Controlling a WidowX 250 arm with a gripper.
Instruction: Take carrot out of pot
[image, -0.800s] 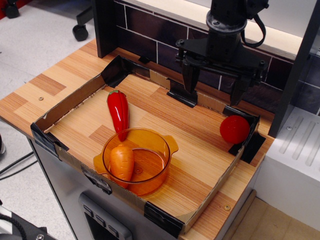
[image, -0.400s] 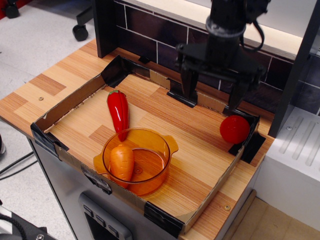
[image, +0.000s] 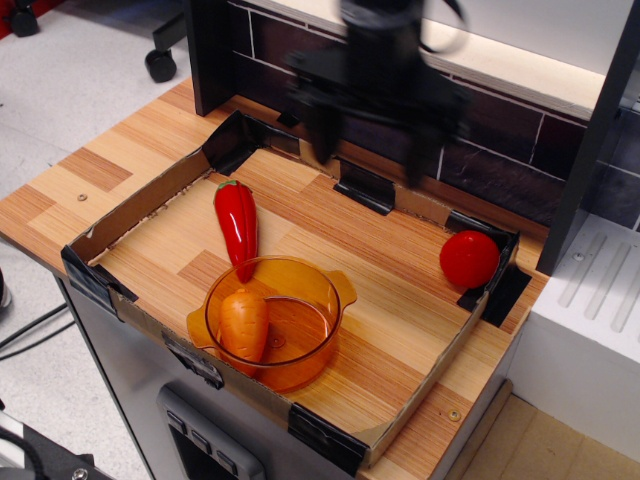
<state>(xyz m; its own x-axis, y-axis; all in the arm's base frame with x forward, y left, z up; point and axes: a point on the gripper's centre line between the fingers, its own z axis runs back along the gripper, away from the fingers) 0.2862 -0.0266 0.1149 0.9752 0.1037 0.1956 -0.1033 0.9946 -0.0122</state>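
The stubby orange carrot (image: 243, 322) lies inside the amber translucent pot (image: 318, 345), against its left wall. The pot stands near the front edge of the cardboard tray. My gripper (image: 369, 158) hangs high over the back of the tray, blurred by motion, well behind and right of the pot. Its two black fingers (image: 322, 138) are spread wide apart with nothing between them.
A glossy red chili pepper (image: 237, 226) lies just behind the pot's left rim. A red ball (image: 469, 259) sits in the tray's right back corner. Low cardboard walls (image: 140, 208) with black corner clips ring the tray. A dark tiled wall stands behind.
My gripper has swung to the left along the back of the tray, from over the right side toward the middle. The carrot, pot, pepper and ball have not moved.
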